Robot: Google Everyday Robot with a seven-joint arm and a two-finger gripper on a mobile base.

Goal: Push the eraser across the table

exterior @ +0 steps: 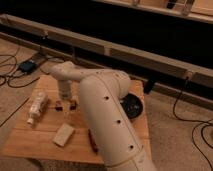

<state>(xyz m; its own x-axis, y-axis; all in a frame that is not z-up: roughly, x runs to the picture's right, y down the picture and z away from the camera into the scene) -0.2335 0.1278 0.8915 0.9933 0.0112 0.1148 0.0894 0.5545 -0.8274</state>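
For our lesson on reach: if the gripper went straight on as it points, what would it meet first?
The gripper hangs over the table, pointing down; probably the wood top comes first, though depth is unclear.
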